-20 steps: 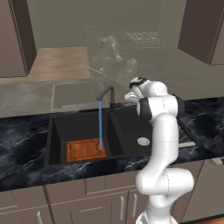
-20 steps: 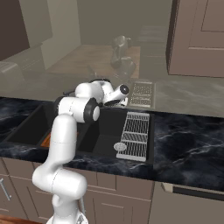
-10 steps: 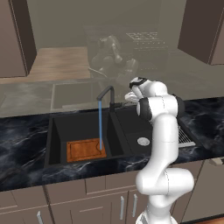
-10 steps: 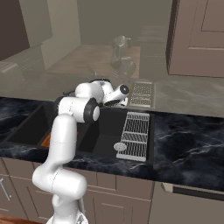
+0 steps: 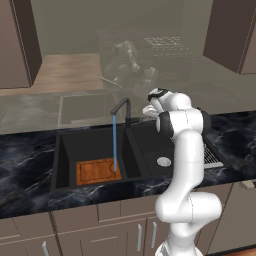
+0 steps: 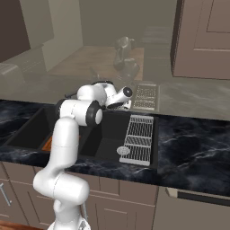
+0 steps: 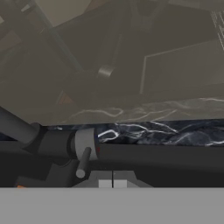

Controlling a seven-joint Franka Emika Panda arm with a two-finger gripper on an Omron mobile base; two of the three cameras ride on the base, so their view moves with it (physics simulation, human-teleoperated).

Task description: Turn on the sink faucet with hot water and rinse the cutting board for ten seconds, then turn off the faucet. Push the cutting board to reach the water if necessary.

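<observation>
The slim black sink faucet (image 5: 123,107) stands behind the divider of the black double sink (image 5: 65,150), and a thin blue stream of water (image 5: 114,143) falls from its spout. The stream lands on the right end of the orange-brown cutting board (image 5: 98,171), which lies flat in the large left basin. My gripper (image 5: 142,115) hovers just right of the faucet base, shut and empty. In the hand view the shut gripper (image 7: 113,183) sits close to the faucet's base and small lever (image 7: 83,162). A sliver of the cutting board (image 6: 47,144) shows behind my arm.
A silver wire rack (image 6: 139,137) lies over the right side of the shallower basin, next to the round drain (image 6: 123,151). Black marble counter (image 5: 25,165) surrounds the sink. A glossy wall runs behind the faucet, and cabinets hang at the upper corners.
</observation>
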